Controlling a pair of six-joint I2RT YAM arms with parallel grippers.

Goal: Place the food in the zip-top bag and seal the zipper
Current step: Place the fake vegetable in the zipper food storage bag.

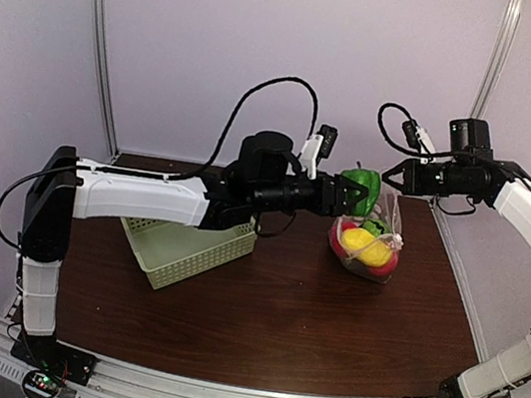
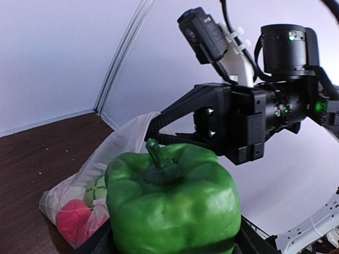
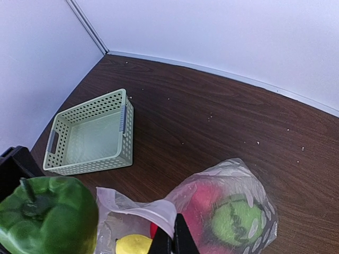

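My left gripper [image 1: 345, 194] is shut on a green toy bell pepper [image 1: 360, 188], held in the air just left of the bag's mouth; the pepper fills the left wrist view [image 2: 172, 206] and shows at the lower left of the right wrist view [image 3: 46, 216]. The clear dotted zip-top bag [image 1: 371, 244] lies on the table and holds red, yellow and green food pieces [image 3: 233, 219]. My right gripper [image 3: 168, 239] is shut on the bag's mouth edge [image 3: 139, 209] and lifts it, keeping the mouth open. The zipper strip itself is too thin to make out.
A pale green lattice basket [image 1: 187, 247] stands empty on the brown table [image 1: 278, 312] left of the bag, partly under my left arm; it also shows in the right wrist view [image 3: 90, 135]. White walls close the back and sides.
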